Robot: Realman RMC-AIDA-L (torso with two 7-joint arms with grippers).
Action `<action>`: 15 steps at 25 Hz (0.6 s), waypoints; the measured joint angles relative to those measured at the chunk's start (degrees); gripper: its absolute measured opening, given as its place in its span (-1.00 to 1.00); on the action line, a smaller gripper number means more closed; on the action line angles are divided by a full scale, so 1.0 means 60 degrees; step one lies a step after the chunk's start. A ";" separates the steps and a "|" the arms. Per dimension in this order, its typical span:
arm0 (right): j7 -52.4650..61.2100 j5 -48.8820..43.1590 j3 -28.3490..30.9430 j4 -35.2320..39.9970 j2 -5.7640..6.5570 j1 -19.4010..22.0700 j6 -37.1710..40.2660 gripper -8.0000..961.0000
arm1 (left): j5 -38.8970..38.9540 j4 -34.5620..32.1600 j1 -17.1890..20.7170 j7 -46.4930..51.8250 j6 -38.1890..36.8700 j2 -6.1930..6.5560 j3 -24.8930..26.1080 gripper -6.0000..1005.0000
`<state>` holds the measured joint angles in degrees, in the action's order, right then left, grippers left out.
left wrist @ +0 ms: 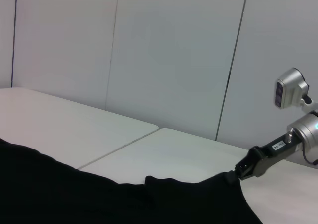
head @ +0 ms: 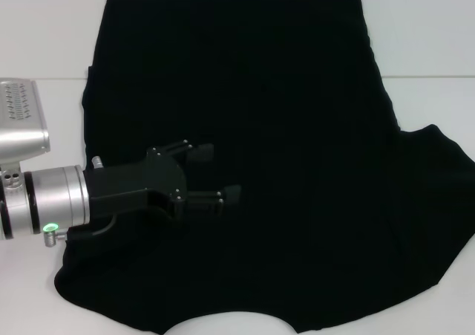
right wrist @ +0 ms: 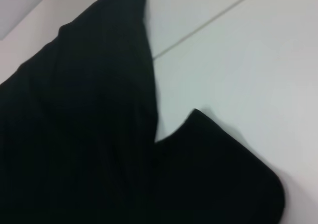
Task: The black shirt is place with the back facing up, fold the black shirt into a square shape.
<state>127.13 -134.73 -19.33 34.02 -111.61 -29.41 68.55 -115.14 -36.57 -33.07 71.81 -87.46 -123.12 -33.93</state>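
Note:
The black shirt (head: 282, 149) lies spread flat on the white table (head: 44, 53), plain side up, with its right sleeve (head: 438, 179) sticking out. My left gripper (head: 217, 173) hovers over the shirt's left half, open, with nothing between its fingers (head: 200, 151). The head view does not show the right gripper. In the left wrist view the right gripper (left wrist: 237, 174) sits at the far edge of the shirt (left wrist: 99, 199), its tip at the cloth. The right wrist view shows only the shirt's side edge (right wrist: 74, 134) and the sleeve (right wrist: 218, 179).
A seam (head: 427, 77) runs across the white table (right wrist: 238, 60) behind the shirt. Pale wall panels (left wrist: 174, 50) stand beyond the table's far edge. Bare tabletop (left wrist: 64, 124) lies to the left of the shirt.

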 joint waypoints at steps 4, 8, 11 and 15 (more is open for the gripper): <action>0.0035 0.0127 -0.0011 -0.0041 -0.0075 -0.0323 -0.0002 -0.96 | 0.0000 0.0000 -0.0009 0.0001 0.0015 -0.0005 0.0002 0.88; 0.0016 0.0389 -0.0106 -0.0080 -0.0297 -0.0853 0.0001 -0.96 | 0.0000 0.0002 -0.0011 0.0001 0.0045 -0.0017 0.0000 0.88; -0.0007 0.0417 -0.0426 -0.0099 -0.0517 -0.1458 -0.0023 -0.96 | 0.0006 0.0002 -0.0012 0.0001 0.0044 -0.0014 0.0001 0.88; 0.0080 0.0378 -0.1559 -0.0131 -0.0781 -0.2252 -0.0065 -0.96 | 0.0017 0.0005 -0.0010 0.0001 0.0071 -0.0006 0.0011 0.88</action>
<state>127.61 -132.46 -28.69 33.23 -116.30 -42.93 68.17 -115.03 -36.54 -33.13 71.81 -87.03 -123.16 -33.86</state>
